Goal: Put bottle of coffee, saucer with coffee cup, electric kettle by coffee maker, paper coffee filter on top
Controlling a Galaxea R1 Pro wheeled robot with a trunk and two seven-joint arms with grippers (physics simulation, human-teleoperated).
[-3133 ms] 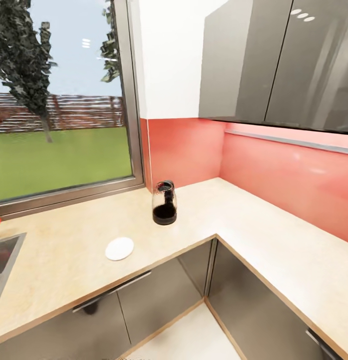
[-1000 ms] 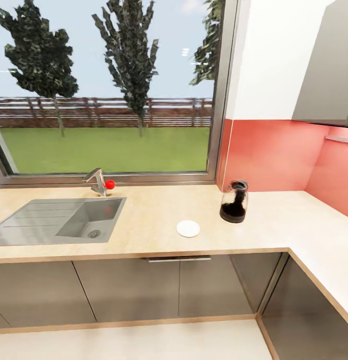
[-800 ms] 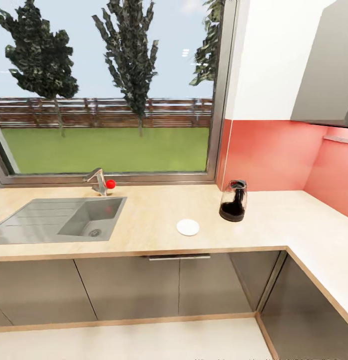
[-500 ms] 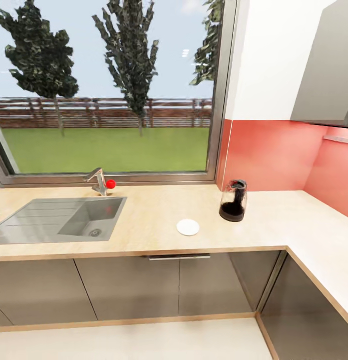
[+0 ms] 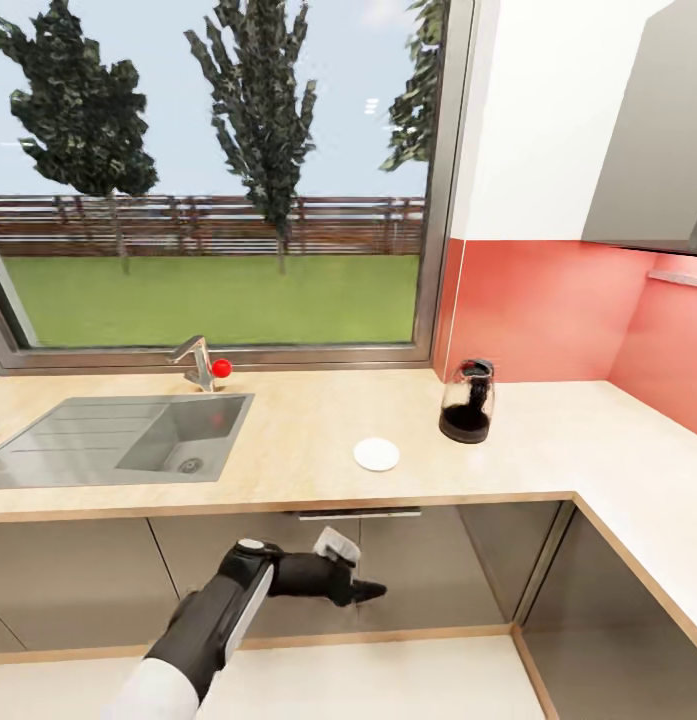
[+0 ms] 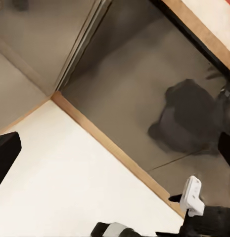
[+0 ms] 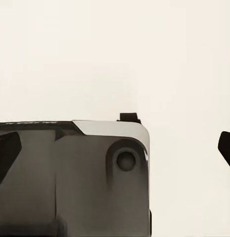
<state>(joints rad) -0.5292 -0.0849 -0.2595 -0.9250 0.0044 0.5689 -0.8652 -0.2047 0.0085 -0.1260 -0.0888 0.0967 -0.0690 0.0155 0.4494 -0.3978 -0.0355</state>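
Head view — electric kettle [image 5: 467, 402] and saucer [image 5: 376, 455] apart on kitchen countertop [image 5: 288, 470]

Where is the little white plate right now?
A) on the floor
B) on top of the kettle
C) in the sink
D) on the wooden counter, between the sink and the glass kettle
D: the saucer lies flat on the kitchen countertop, right of the sink and left of the electric kettle, touching neither.

Head view faces the kitchen countertop [image 5: 288, 450] and window from standing height, some way back; left wrist view looks down close at grey cabinet fronts [image 6: 144, 89] and floor, shared with head view; right wrist view looks close at pale floor.
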